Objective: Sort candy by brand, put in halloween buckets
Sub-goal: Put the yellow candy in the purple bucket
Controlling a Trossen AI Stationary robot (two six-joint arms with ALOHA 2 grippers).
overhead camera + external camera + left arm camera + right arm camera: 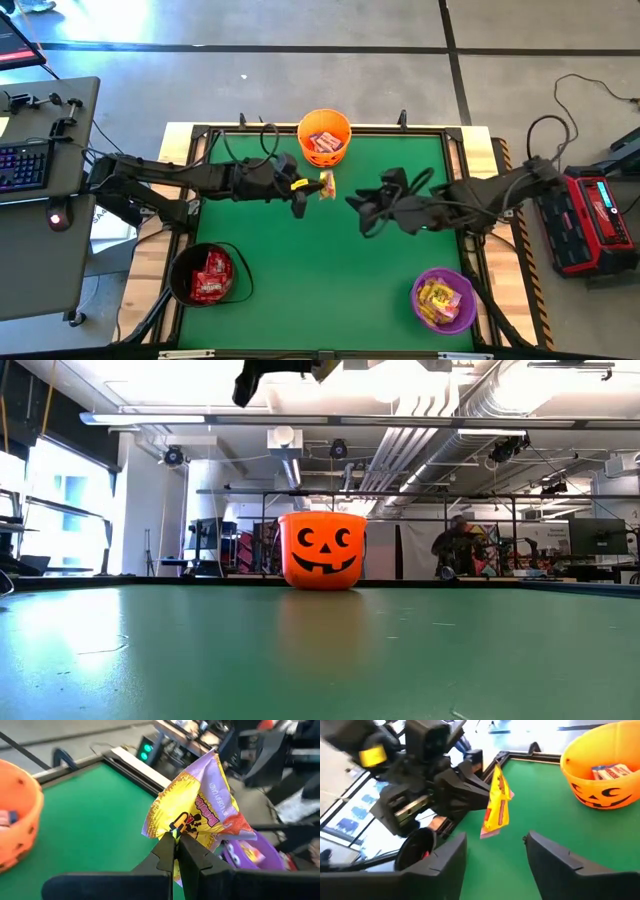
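The desk (320, 260), a green mat in a dark frame, is carrying three pails set well apart, so any slip is likely sending the packet onto open mat rather than into a pail.

The left end effector (176, 851) is clamping a yellow packet (197, 815) by one lower corner, holding it in the air above the desk, just beside the orange bucket (324, 137). In the right wrist view the packet (496, 806) is hanging edge-on from the pinched fingers. With so little wrapper in the pinch, I judge that a quick swing could be pulling it free.

The right end effector (496, 851) is standing released, fingers spread and empty, facing the packet from near by. If a handover is intended, closing on the slick, dangling edge could be pushing it aside.

Sorting error is the other hazard: the nearest pail is the wrong one for this colour.

The black bucket (208, 274), at the near left corner, is holding red packets (211, 276). The purple bucket (443, 299), at the near right corner, is holding yellow packets (438, 297); the held packet seems to belong there. The orange bucket, at the far edge, is holding red-and-white packets (611, 772).
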